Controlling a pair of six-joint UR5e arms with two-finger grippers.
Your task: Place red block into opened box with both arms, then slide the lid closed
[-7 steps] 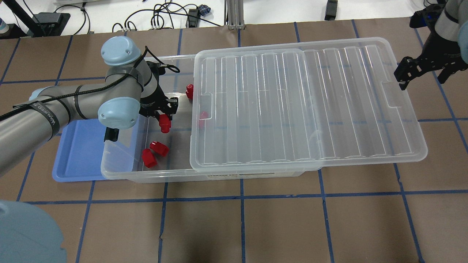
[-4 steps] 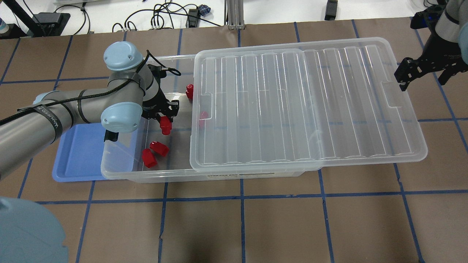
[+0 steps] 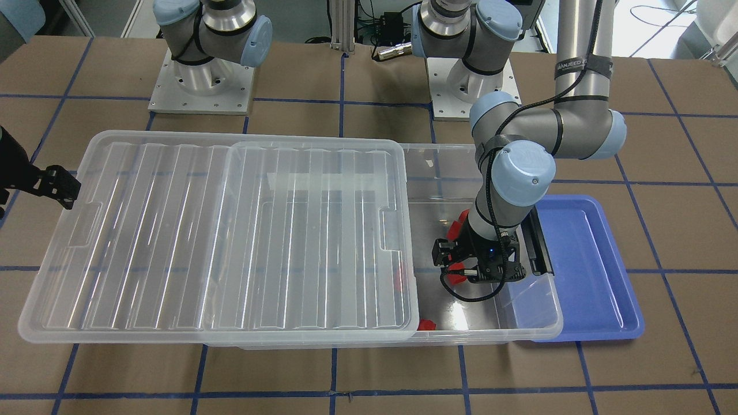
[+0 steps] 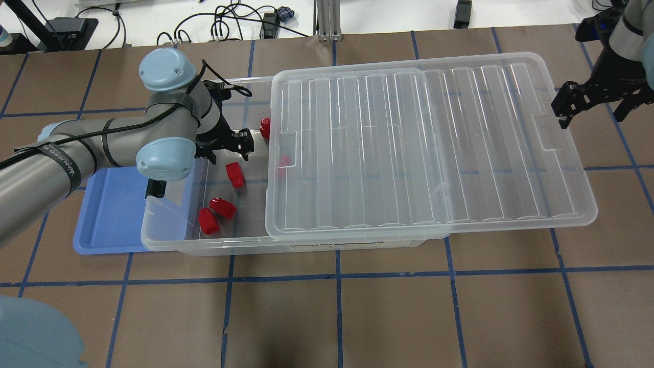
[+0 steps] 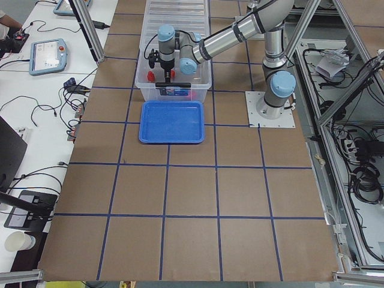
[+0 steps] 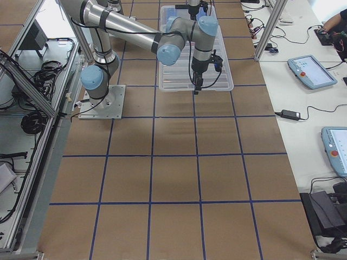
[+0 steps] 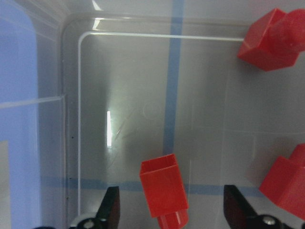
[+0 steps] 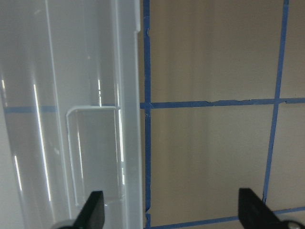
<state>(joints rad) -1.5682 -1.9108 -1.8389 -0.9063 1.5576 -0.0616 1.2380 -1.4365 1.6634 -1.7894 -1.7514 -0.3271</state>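
The left gripper (image 7: 174,210) is seen with its fingers spread wide and nothing pinched. The red block (image 7: 164,188) lies on its side on the floor of the box (image 4: 230,246), between the fingers and touching neither, in the uncovered end next to the blue tray (image 4: 107,204). Other red blocks (image 4: 214,212) rest nearby on the same floor. The placing is judged done, so a straight upward withdrawal is called for. The fingers should be kept spread so that the block is not nudged, and the wrist should be lifted above the box wall before anything else is moved. The lid (image 4: 409,148) covers the rest of the box and overhangs its far end. There the right gripper (image 8: 172,210) hangs, also spread and empty, with one finger over the lid's edge beside the recessed tab (image 8: 90,143). The lid should be pushed squarely at that short end and kept flat on the rims, only once the left arm is clear of its path.
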